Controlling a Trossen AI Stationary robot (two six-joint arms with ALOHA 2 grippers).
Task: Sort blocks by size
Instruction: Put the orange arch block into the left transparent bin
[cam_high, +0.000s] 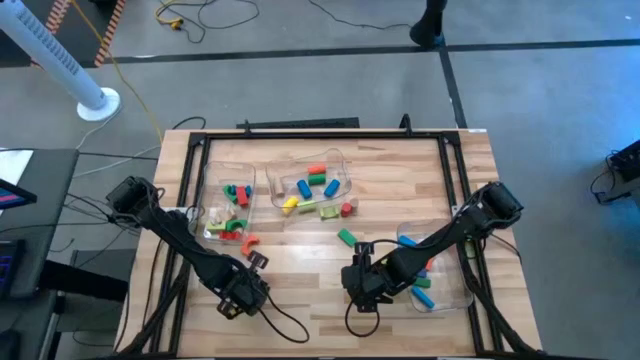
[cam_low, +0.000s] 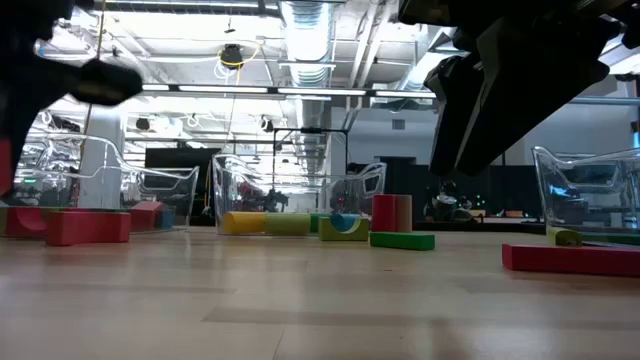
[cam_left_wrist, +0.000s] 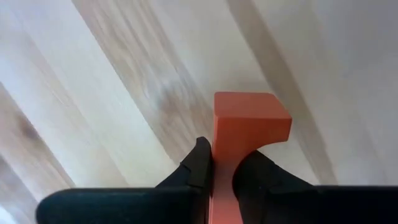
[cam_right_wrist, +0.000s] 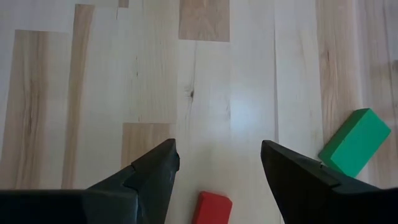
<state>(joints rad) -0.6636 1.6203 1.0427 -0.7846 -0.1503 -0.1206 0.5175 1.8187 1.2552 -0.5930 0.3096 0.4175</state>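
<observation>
A big open workshop with bright strip lights runs behind the pale wooden table (cam_high: 400, 170), and three clear bins sit on it, the left bin (cam_high: 228, 200) and middle bin (cam_high: 312, 185) already holding a mix of coloured blocks (cam_high: 312, 190), the right bin (cam_high: 440, 285) a few blue ones. The left gripper (cam_left_wrist: 222, 169) is near the front of the table, its fingers clamped tight on an orange arch block (cam_left_wrist: 249, 121) by one leg, bare wood beneath it. From here I'd say the job now is to carry that arch to the bin matching its size, lifting clear of the rim first, since a grip on one thin leg could let it swing or slip. The right gripper (cam_right_wrist: 219, 163) hangs with jaws wide apart above a small red block (cam_right_wrist: 212, 208), a green block (cam_right_wrist: 354, 142) lying just beside; it should centre over the red one before closing.
</observation>
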